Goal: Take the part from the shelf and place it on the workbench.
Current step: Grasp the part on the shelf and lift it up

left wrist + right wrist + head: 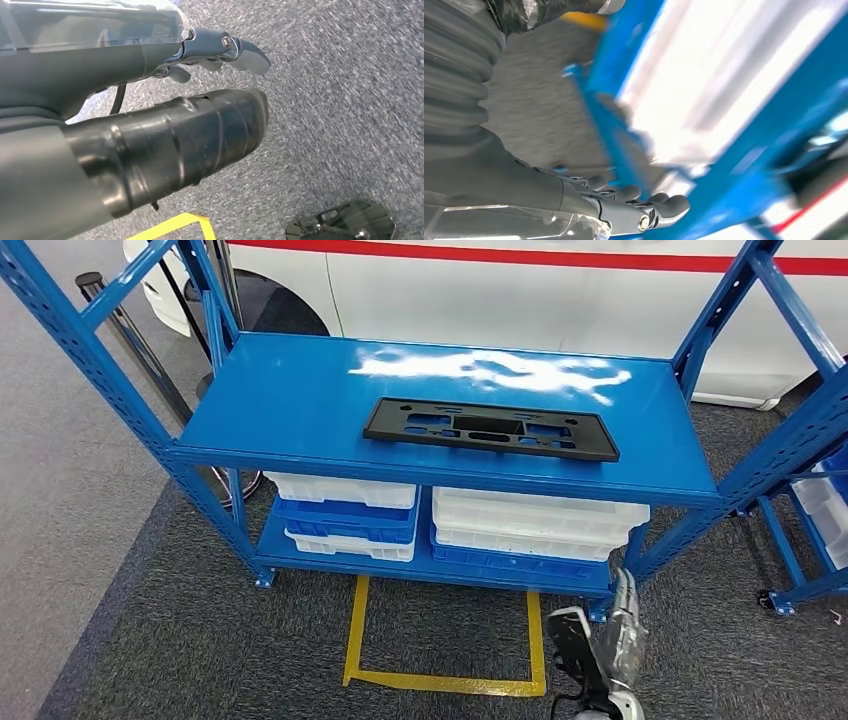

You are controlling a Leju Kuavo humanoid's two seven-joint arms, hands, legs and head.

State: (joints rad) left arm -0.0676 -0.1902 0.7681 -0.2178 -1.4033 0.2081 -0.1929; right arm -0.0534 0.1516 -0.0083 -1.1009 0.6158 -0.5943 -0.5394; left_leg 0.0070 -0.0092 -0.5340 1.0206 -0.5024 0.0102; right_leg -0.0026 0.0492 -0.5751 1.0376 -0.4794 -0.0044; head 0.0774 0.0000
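Right hand (610, 645) is seen lowest in the head view, over grey carpet just right of the yellow floor marking (445, 680); fingers loosely extended, nothing held. Left hand (150, 135) is hung over carpet, fingers apart, nothing gripped. Black part (490, 428) is laid flat on the blue shelf (300, 400) top (toward its front edge), well apart from both hands. White and blue bins (540, 525) are stacked below.
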